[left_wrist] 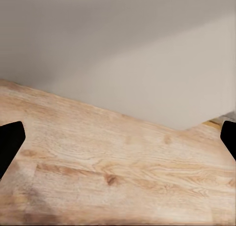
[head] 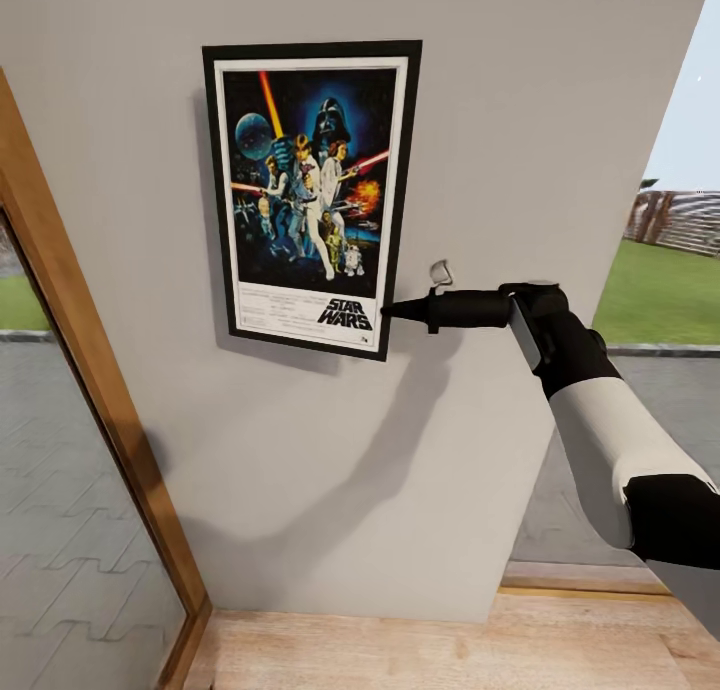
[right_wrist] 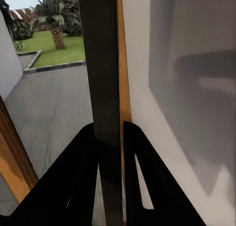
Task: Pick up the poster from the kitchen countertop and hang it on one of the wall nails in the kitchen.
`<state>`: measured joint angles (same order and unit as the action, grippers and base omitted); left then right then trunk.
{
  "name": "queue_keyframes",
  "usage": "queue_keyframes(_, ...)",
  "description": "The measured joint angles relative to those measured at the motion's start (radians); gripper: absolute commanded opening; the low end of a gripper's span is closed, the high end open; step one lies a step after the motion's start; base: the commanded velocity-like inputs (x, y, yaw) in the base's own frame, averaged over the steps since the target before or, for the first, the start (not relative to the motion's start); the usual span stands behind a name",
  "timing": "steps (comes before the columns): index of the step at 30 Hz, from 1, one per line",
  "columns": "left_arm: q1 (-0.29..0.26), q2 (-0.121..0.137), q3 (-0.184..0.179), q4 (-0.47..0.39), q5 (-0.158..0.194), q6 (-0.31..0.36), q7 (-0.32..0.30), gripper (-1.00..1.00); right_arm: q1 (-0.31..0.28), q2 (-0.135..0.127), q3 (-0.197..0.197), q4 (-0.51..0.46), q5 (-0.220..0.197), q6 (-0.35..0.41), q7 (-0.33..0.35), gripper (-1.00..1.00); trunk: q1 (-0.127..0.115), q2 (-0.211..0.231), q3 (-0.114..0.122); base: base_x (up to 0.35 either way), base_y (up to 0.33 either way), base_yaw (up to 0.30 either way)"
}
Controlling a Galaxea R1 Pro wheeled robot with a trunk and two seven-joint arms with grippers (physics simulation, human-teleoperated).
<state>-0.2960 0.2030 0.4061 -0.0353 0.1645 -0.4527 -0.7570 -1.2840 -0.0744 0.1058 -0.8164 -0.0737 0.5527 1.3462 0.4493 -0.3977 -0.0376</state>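
Note:
The poster (head: 310, 195), a black-framed Star Wars print, is held a little off the pale grey wall (head: 540, 120), slightly tilted. My right gripper (head: 388, 311) reaches in from the right and is shut on the frame's lower right edge. In the right wrist view the black frame edge (right_wrist: 101, 64) runs between the two closed fingers (right_wrist: 83, 152), with the wall beside it. My left gripper (left_wrist: 118, 140) is open over the wood floor (left_wrist: 118, 172), holding nothing. The wall nails are hidden, and the kitchen countertop is out of view.
A wooden door frame (head: 95, 370) with glass stands to the left of the poster. To the right, an opening (head: 660, 290) looks out on lawn and paving. Wood flooring (head: 400, 650) lies at the wall's foot.

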Motion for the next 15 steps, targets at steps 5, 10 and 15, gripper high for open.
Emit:
queue_keyframes(5, 0.025, 0.0, 0.0, 0.0, 0.0, 0.0, 0.0, 1.0, 0.0, 0.0, 0.0, 0.0, 0.0, 0.0, 0.0, -1.0, 0.0, 0.0, 0.0, 0.0, 0.0, 0.0)
queue_keyframes(10, 0.025, 0.0, 0.001, 0.0, 0.0, 0.0, 0.0, 1.0, 0.0, 0.0, 0.0, 0.0, 0.0, 0.0, 0.0, -1.0, 0.0, 0.0, 0.0, 0.0, 0.0, 0.0)
queue_keyframes(15, 0.025, 0.0, 0.001, 0.0, 0.0, 0.0, 0.0, 1.0, 0.0, 0.0, 0.0, 0.0, 0.0, 0.0, 0.0, -1.0, 0.0, 0.0, 0.0, 0.0, 0.0, 0.0)
